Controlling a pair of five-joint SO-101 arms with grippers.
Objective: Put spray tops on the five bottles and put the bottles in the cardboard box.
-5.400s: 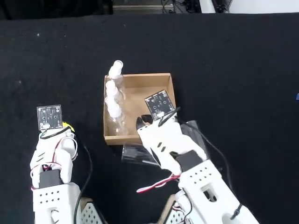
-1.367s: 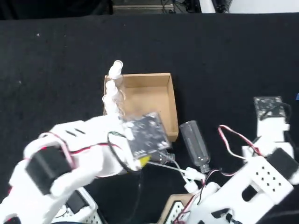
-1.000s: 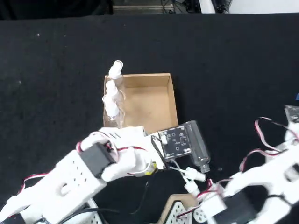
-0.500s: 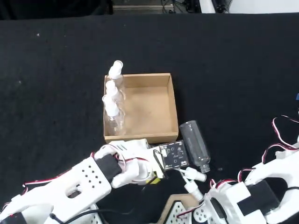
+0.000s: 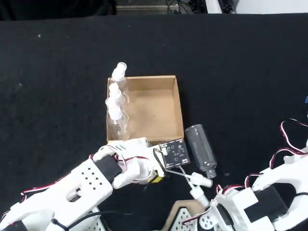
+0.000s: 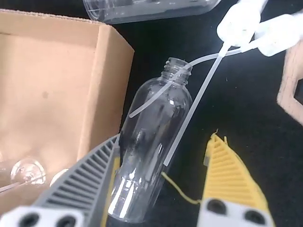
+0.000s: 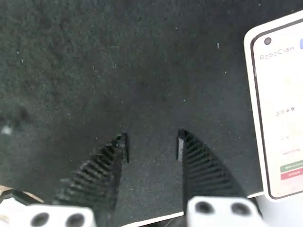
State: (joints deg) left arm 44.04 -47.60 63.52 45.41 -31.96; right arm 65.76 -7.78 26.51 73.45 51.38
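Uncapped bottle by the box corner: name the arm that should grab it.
Left. The left gripper is open with the bottle between its fingers, beside the cardboard box. The right gripper is open over bare table by a phone, away from it.

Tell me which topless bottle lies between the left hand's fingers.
The bottle beside the box corner, with two thin tubes across it. The other topless bottle lies farther off.
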